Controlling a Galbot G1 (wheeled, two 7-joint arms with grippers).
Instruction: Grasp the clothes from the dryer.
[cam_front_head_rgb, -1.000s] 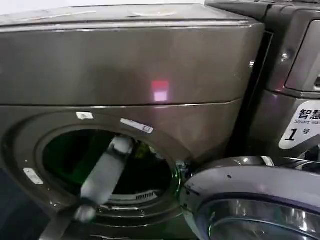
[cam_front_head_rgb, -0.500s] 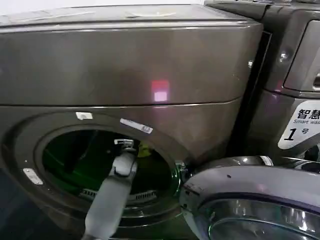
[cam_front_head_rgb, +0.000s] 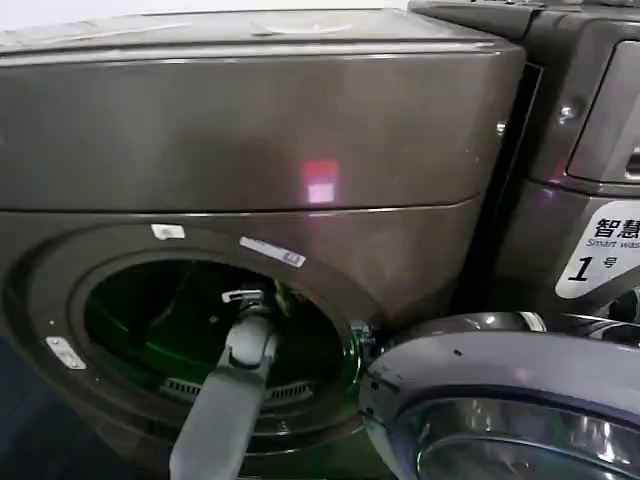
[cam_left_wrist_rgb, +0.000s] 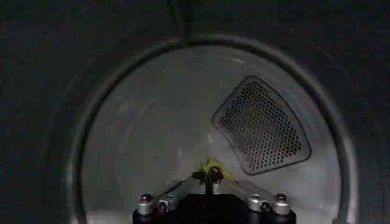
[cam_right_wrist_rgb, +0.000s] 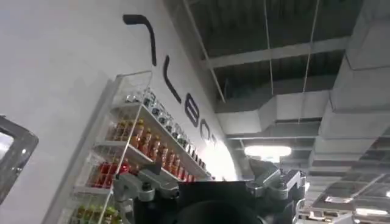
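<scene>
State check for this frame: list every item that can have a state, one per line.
dryer: red light on, drum mouth uncovered.
dryer door: swung open, at the right of the mouth.
left claw: inside the drum, fingers closed together on a scrap of yellow-green fabric.
clothes: pinched at the left claw's tips, mostly hidden.
right claw: away from the dryer, pointing up towards a shelf of bottles and the ceiling.
</scene>
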